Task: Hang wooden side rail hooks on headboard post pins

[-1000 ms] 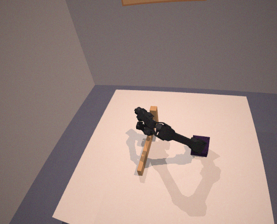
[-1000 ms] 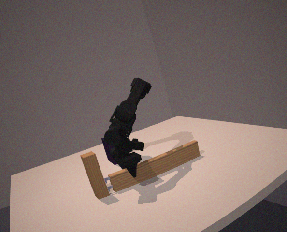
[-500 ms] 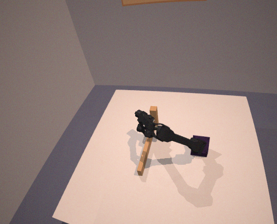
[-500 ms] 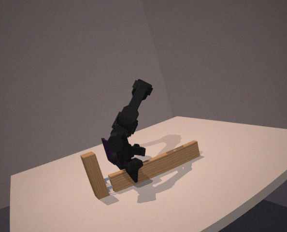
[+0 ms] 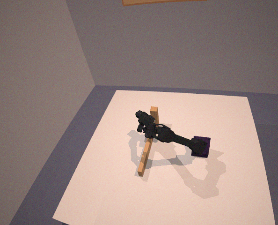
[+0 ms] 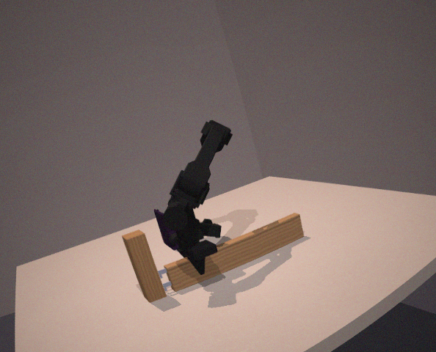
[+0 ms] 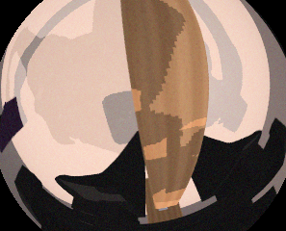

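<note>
The wooden side rail [image 5: 146, 150] [image 6: 263, 242] [image 7: 181, 87] lies on its long narrow edge, with its far end on the table [image 5: 105, 169] [image 6: 78, 273]. The headboard post [image 5: 154, 109] [image 6: 144, 265] [image 7: 154, 215] stands at its other end, with a small gap between them. Two steel hooks [image 6: 162, 273] stick out from the rail's end toward the post's lower part. Their tips and the pins are hidden, so I cannot tell whether they touch. My gripper [image 5: 150, 132] [image 6: 202, 262] [image 7: 157, 131] is shut on the rail near its hooked end, one finger on each side.
The arm's dark purple base [image 5: 207, 146] [image 6: 164, 230] [image 7: 11, 121] stands to one side of the rail, and the arm [image 5: 181, 140] [image 6: 197, 174] reaches from it over the rail. Its shadows fall across the table. A wooden panel [image 5: 163, 2] shows at the top edge of the top view.
</note>
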Action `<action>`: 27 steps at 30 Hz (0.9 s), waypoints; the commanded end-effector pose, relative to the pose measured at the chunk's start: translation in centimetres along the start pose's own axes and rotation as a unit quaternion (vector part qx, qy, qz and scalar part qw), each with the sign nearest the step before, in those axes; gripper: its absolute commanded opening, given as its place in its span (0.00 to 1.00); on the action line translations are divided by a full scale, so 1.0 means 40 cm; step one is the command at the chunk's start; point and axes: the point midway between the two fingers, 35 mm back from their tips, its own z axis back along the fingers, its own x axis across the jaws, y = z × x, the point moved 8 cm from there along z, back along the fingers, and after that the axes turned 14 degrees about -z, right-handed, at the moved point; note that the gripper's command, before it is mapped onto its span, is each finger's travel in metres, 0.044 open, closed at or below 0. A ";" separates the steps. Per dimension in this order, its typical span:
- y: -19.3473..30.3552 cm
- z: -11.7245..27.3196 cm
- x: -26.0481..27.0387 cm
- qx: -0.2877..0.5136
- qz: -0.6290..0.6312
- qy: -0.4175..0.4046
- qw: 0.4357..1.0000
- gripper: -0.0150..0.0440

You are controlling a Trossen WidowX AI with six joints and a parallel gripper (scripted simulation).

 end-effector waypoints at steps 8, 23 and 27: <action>0.000 0.000 0.000 -0.002 -0.002 0.001 1.000 0.25; 0.003 0.000 0.012 -0.002 -0.002 0.001 1.000 0.25; 0.002 0.000 0.008 -0.001 -0.002 0.001 1.000 0.25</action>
